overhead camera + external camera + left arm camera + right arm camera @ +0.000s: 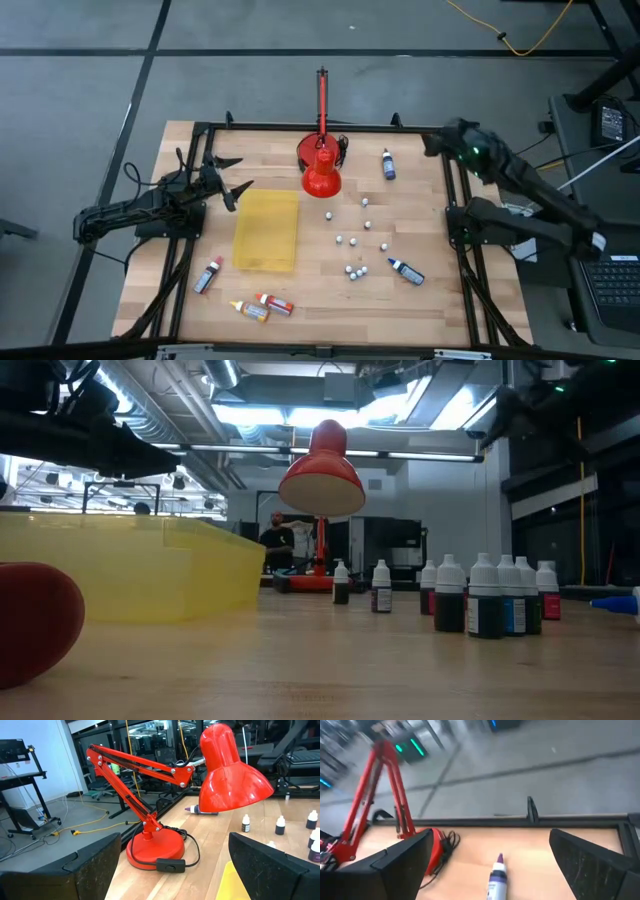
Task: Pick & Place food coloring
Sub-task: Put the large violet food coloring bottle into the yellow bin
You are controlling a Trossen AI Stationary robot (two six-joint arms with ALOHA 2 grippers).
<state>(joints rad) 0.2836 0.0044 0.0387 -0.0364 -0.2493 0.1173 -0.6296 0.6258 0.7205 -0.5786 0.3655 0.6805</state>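
Food coloring bottles are scattered over the wooden table. A dark blue one (387,165) (496,877) lies on its side near the far right, and another blue one (406,271) lies near the front right. A red one (208,275) and two orange-red ones (262,307) lie at the front left. Several small bottles (352,243) (490,600) stand upright mid-table. My left gripper (232,180) (175,840) waits open at the left edge, pointing level. My right gripper (432,140) (490,837) hovers open above the far right corner, tipped down toward the dark blue bottle.
A red desk lamp (320,170) (155,850) stands at the far middle, its cord coiled by the base. A yellow tray (266,230) lies left of centre. A black frame (300,127) rims the table. A person (283,540) shows far behind.
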